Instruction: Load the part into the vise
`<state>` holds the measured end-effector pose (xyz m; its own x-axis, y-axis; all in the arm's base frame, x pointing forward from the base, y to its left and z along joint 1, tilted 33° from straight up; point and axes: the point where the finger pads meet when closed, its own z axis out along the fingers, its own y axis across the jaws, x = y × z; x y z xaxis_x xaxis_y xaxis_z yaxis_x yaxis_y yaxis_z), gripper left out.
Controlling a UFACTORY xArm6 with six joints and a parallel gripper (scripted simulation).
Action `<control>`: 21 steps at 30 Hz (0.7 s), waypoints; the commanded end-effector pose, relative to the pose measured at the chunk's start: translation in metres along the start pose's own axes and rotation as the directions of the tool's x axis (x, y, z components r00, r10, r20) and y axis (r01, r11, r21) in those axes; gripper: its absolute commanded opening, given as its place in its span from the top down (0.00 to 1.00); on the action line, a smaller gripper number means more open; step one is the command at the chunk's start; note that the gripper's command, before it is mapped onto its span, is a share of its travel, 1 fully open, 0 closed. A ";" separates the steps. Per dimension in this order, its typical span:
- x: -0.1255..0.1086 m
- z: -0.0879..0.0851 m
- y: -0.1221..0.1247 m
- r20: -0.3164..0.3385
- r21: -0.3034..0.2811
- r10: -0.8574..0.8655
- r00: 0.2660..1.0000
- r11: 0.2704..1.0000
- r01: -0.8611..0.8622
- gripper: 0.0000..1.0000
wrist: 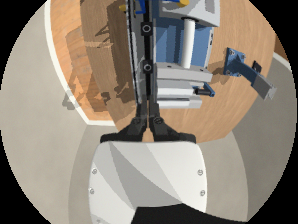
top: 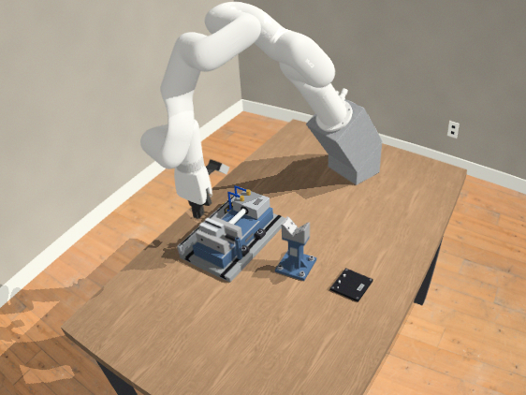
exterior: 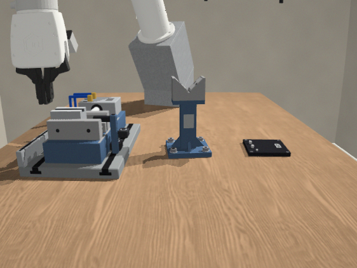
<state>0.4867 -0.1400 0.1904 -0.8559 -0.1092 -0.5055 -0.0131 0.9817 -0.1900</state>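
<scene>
My gripper [top: 197, 211] is shut with nothing between its fingers. It hangs above the far left edge of the vise [top: 231, 236], over the base rail. It also shows in the exterior view [exterior: 44, 95] and in the wrist view [wrist: 149, 123]. The vise [exterior: 79, 140] is blue and grey, with the air cylinder [exterior: 101, 105] at its back and the fixed jaw [exterior: 74, 129] at its front. Pale grey metal [exterior: 70, 113] sits behind the fixed jaw; I cannot tell whether it is the part or the moving jaw. The black infeed plate [exterior: 266, 147] carries no block.
The blue V-block stand [exterior: 188, 120] rises to the right of the vise, between it and the infeed plate [top: 351, 284]. The arm's grey base [top: 348, 145] stands at the back of the table. Blue air hoses [exterior: 77, 96] stick up behind the cylinder.
</scene>
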 end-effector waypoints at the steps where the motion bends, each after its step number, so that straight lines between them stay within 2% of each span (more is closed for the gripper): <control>1: -0.001 0.005 -0.001 0.003 0.001 0.000 1.000 1.000 0.000 1.00; 21: -0.001 0.010 -0.001 0.003 0.001 0.000 1.000 1.000 0.000 1.00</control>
<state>0.4923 -0.1420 0.1815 -0.8558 -0.1093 -0.5056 -0.0131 0.9817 -0.1900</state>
